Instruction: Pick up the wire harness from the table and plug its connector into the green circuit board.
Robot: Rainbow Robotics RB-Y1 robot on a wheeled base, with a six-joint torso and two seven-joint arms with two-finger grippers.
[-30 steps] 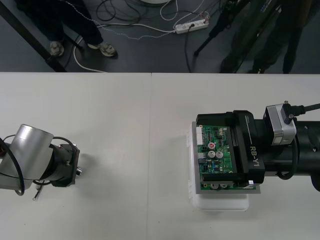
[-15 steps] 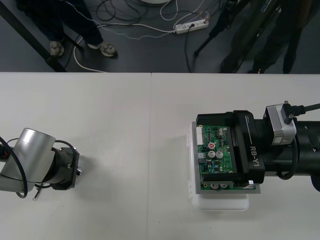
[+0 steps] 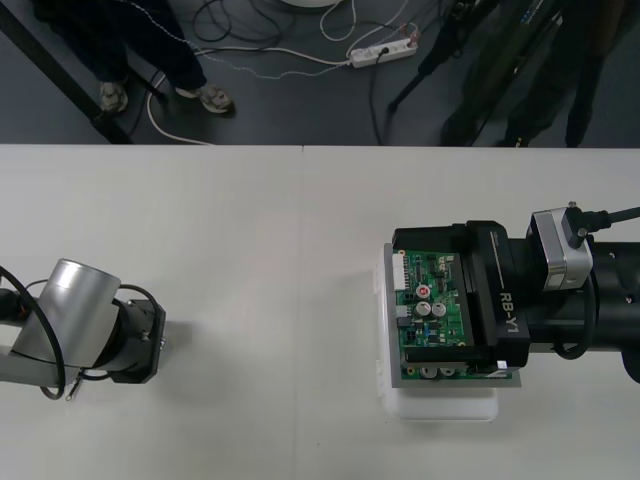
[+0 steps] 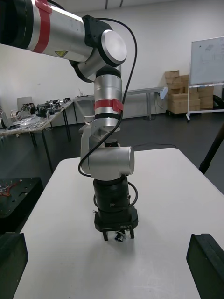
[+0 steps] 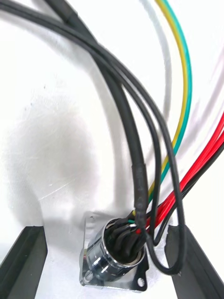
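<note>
Our 2 grippers wide open, empty: left gripper (image 5: pixel 105 231) astride 1 round metal harness socket (image 5: pixel 112 259), right gripper (image 3: pixel 432 295) above 1 green circuit board (image 3: pixel 452 285).

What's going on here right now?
The open left gripper sits low over the light table with the wire harness's round metal flanged socket between its fingers, not yet clamped; red, black and green wires trail away. The right gripper, also open, hangs over the green circuit board on its white base.

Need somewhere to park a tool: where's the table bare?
Bare: the table between the left gripper over the harness socket and the green circuit board; also the strip along the far edge. Crowded: the board, beneath the right gripper.
</note>
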